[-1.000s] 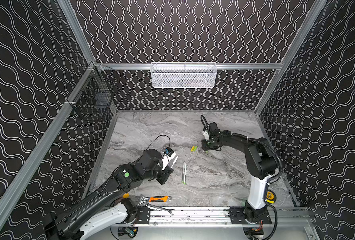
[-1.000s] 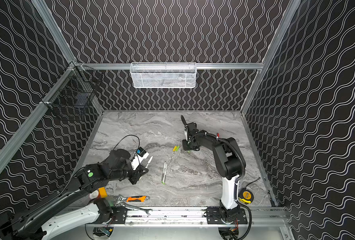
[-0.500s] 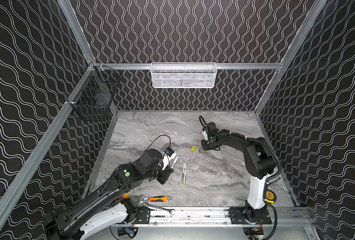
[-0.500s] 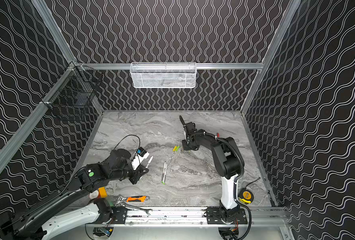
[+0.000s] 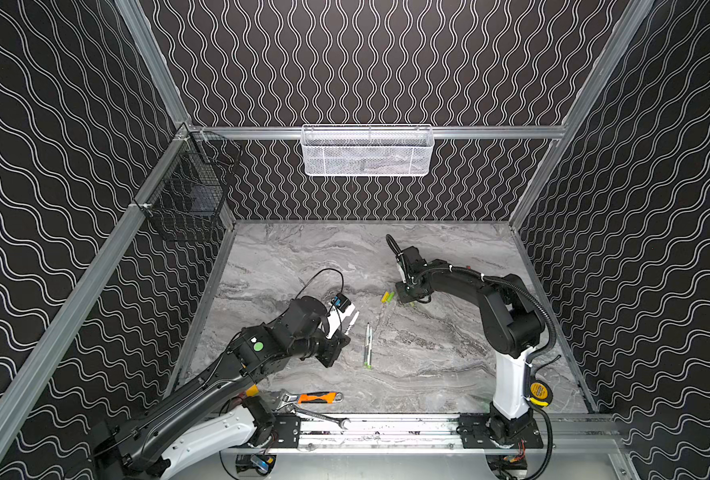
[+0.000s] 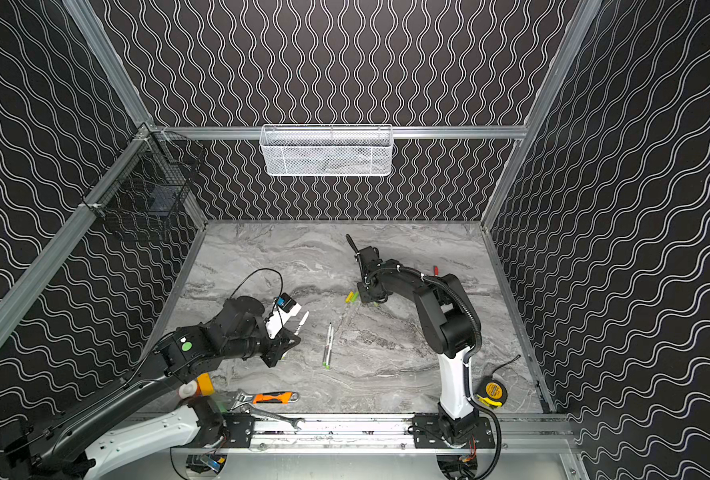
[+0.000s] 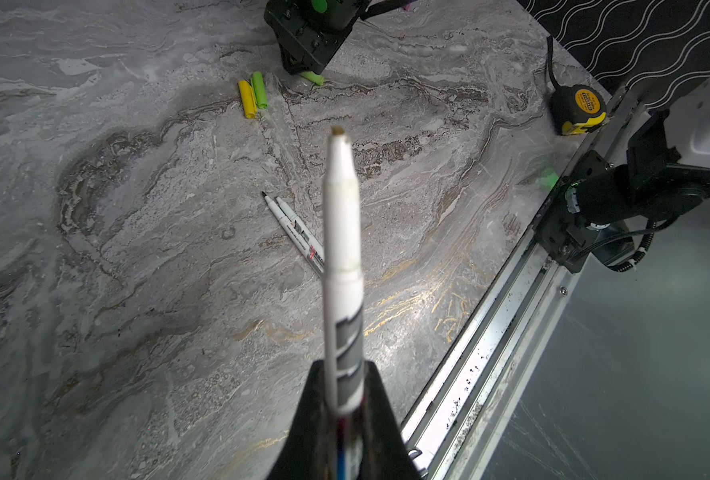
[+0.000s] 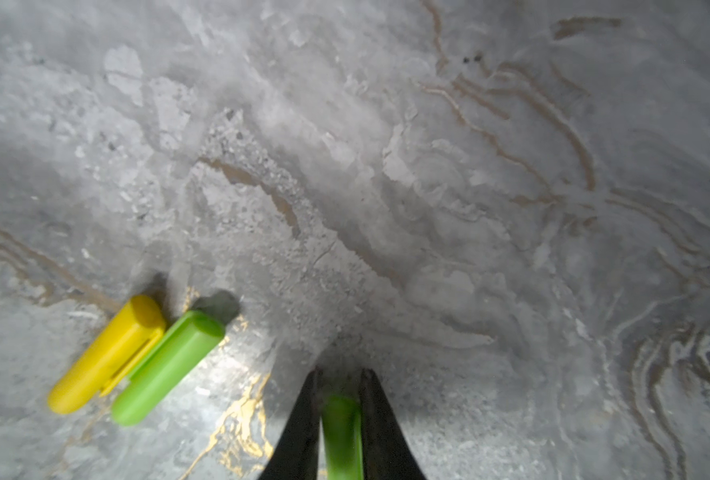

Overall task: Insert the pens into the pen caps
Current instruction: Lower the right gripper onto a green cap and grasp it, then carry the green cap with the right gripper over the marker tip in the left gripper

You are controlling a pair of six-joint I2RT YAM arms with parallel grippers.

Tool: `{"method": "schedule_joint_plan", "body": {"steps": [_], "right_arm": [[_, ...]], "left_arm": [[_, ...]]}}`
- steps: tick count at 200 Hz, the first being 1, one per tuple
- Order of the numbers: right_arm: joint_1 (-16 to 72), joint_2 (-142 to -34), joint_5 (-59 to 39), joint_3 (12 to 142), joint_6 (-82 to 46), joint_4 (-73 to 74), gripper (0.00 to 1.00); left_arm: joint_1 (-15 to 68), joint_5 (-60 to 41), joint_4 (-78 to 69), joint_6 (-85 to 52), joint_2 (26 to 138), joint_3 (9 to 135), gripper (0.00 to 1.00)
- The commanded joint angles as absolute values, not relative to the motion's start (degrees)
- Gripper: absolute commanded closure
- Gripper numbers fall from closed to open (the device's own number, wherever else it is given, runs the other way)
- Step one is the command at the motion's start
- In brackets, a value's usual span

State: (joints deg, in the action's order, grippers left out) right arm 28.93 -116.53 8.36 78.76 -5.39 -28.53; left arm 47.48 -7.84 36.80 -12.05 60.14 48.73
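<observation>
Lime-green plastic sits pinched in the right hand (image 8: 341,386), low on the desk (image 5: 428,365): a green cap (image 8: 341,432), near the yellow cap (image 8: 108,353). A second green cap (image 8: 168,368) lies touching the yellow cap. The left hand (image 7: 343,374), well apart from the yellow cap, is clamped on a bare-tipped pen (image 7: 341,232) held clear of the desk. Two pens (image 5: 368,345) lie side by side on the robot's side of the yellow cap, both uncapped. No pen in view wears a cap. The first joining looks only readied, and every capping remains to be done.
</observation>
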Motion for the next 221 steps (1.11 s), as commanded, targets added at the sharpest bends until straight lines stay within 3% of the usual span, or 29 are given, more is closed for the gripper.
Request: {"method": "schedule_joint_plan", "body": {"steps": [1, 74, 139, 190, 221], "right_arm": [[28.91, -116.95, 8.23, 78.22, -5.52, -33.25, 0.82], [27.17, -109.11, -3.21, 74.05, -7.34, -26.12, 0.85], [22.83, -88.30, -17.30, 61.77, -11.04, -14.38, 0.85], [22.46, -70.23, -29.84, 46.92, -21.76, 10.69, 0.86], [22.66, -64.74, -36.12, 39.65, -30.49, 30.29, 0.86]], "left_arm": [[47.44, -9.10, 31.86, -13.79, 60.60, 48.09, 1.00], [47.40, -13.50, 16.40, -14.61, 66.95, 45.61, 1.00], [47.37, -22.00, 3.47, -13.37, 72.79, 44.39, 1.00], [47.20, -30.96, -5.74, -14.00, 71.43, 41.19, 1.00], [46.96, -36.88, -12.26, -17.49, 72.00, 39.22, 1.00]]}}
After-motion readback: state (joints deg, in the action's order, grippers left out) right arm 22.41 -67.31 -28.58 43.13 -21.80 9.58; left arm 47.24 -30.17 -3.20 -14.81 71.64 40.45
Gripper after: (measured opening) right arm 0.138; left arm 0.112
